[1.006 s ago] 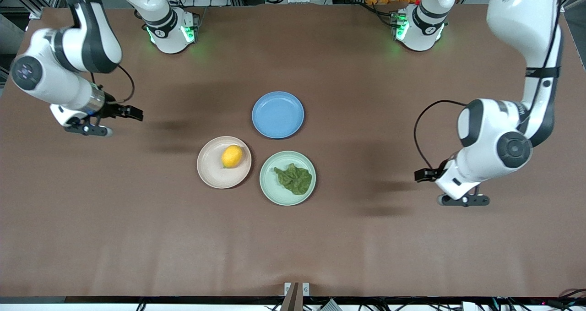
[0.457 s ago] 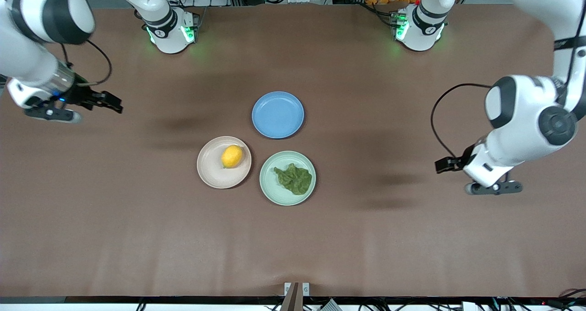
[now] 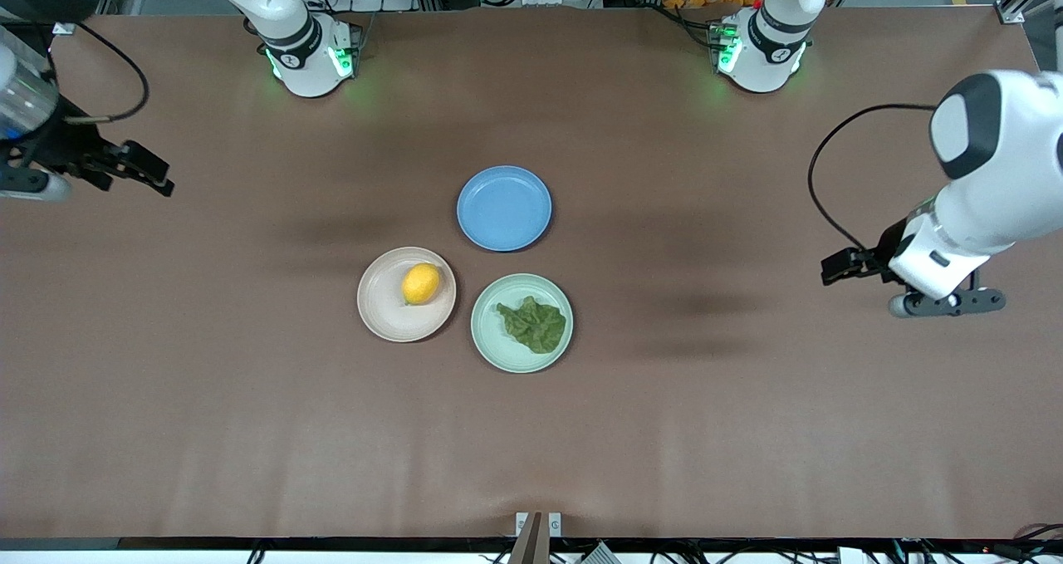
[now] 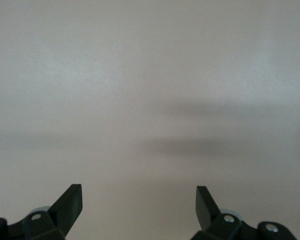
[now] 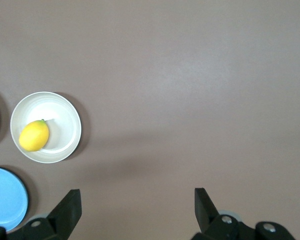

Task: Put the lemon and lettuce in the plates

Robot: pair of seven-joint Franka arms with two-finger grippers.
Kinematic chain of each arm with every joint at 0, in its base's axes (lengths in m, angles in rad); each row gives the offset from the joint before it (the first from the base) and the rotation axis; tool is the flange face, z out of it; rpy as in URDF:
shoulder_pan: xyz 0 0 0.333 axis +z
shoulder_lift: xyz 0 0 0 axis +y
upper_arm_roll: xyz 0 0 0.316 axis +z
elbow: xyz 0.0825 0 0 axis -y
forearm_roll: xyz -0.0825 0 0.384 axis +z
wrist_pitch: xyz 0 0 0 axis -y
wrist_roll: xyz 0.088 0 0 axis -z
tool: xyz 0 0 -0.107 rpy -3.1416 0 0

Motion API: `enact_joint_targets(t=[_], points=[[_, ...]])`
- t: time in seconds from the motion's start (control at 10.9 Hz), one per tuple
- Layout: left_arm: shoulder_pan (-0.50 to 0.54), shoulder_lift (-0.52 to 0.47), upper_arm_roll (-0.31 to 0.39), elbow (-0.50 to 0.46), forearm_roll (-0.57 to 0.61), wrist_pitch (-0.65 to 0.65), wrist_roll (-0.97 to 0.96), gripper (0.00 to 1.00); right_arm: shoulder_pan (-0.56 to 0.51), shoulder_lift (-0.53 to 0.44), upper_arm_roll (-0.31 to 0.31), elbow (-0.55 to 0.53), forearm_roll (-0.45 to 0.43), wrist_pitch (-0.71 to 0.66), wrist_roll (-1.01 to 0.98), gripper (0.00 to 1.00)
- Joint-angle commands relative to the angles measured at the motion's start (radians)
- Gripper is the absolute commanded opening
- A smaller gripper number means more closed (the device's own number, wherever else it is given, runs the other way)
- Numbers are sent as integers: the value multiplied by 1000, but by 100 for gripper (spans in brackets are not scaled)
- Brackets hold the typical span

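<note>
Lemon (image 3: 421, 284) in one plate (image 3: 384, 308), lettuce (image 3: 533, 324) in the plate (image 3: 497, 350) beside it.

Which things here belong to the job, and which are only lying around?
Belong to the job:
- lemon on the beige-pink plate
- lettuce on the mint green plate

Only lying around:
- blue plate, with nothing on it

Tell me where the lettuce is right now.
The lettuce lies in the mint green plate, beside the beige-pink plate with the lemon, and nearer the front camera than the blue plate.
</note>
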Motion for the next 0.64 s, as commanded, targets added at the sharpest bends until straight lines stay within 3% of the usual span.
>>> enact_joint_targets(t=[0.0,0.55], points=[[6,-87,-19,-13,7,-40,14,100,4,52,5,216,-34,-218,-6,100],[-6,-101,-28,200,-22,-361,13,100,17,60,7,322,-29,-269,-9,100]])
